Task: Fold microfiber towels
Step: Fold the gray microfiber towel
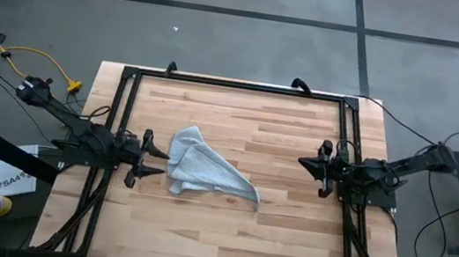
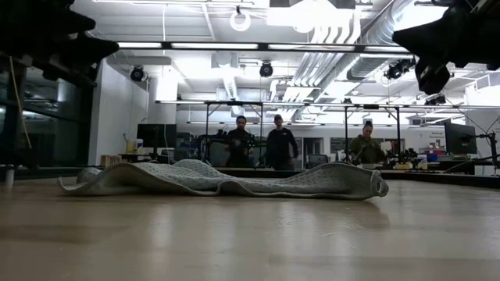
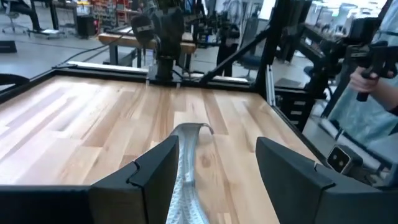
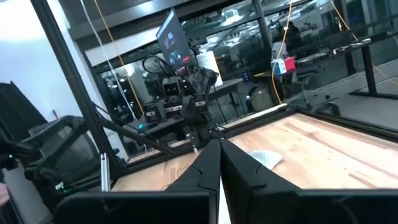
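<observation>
High view: the microfiber towel (image 1: 206, 174), light grey and rumpled, lies on the wooden surface (image 1: 269, 231) left of centre, one corner trailing toward the middle. The left gripper (image 1: 148, 155) sits just beside the towel's left edge with its fingers spread wide, holding nothing. The right gripper (image 1: 315, 168) waits well apart on the right side, fingers closed together and empty.

Low view: only here does the towel (image 2: 226, 179) show its profile, a low wavy ridge with a turned-up end at the right; three people (image 2: 273, 144) stand in the room behind. Both arms appear only as dark shapes at the upper corners.

Left wrist view: the spread fingers (image 3: 155, 177) frame a narrow raised fold of the towel (image 3: 186, 162); the right arm (image 3: 163, 37) stands at the far edge of the surface, and a person's sleeve and hand (image 3: 373, 68) show beside the frame.

Right wrist view: the closed fingers (image 4: 217, 168) meet in a single wedge; the towel (image 4: 264, 157) lies beyond, with the left arm (image 4: 186, 93) behind it.

Printed letters, "SA4" among them, can be read on a box at the lower left of the high view.
</observation>
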You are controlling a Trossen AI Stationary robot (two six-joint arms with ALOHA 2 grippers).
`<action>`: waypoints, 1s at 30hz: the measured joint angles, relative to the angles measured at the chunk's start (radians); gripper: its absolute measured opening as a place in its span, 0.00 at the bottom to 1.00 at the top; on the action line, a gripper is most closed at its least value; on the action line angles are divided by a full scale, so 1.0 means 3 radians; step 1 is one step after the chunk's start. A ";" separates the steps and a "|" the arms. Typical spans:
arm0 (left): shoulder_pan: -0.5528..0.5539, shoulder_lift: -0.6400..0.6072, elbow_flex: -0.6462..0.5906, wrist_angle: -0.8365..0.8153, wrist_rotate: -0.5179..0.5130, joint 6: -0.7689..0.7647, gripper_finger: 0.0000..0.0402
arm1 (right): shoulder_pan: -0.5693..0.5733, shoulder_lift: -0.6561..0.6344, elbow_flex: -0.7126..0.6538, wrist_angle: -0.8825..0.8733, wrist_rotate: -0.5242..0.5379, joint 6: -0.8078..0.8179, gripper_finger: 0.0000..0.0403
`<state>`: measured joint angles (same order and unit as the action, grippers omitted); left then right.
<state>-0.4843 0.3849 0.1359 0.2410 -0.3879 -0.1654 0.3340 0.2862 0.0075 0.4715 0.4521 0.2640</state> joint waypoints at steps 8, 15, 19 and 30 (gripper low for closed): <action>0.0000 0.0804 0.0497 -0.0014 -0.0055 0.0107 0.53 | -0.0348 0.0502 0.0122 0.0224 -0.0530 0.0013 0.01; 0.0003 0.1374 0.0900 -0.0234 -0.0198 0.0247 0.53 | -0.0543 0.1168 0.0399 0.0287 -0.0882 0.0010 0.01; 0.0004 0.1534 0.1085 -0.0431 -0.0235 0.0214 0.53 | -0.0608 0.1590 0.0640 0.0282 -0.1094 -0.0013 0.01; 0.0003 0.1578 0.1350 -0.1026 -0.0329 0.0184 0.53 | -0.0642 0.2660 0.1266 0.0179 -0.1282 -0.0198 0.01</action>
<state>-0.4835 0.8581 0.5409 -0.0669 -0.4867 -0.1102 0.1413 1.0842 0.3873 0.5252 0.0675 0.2047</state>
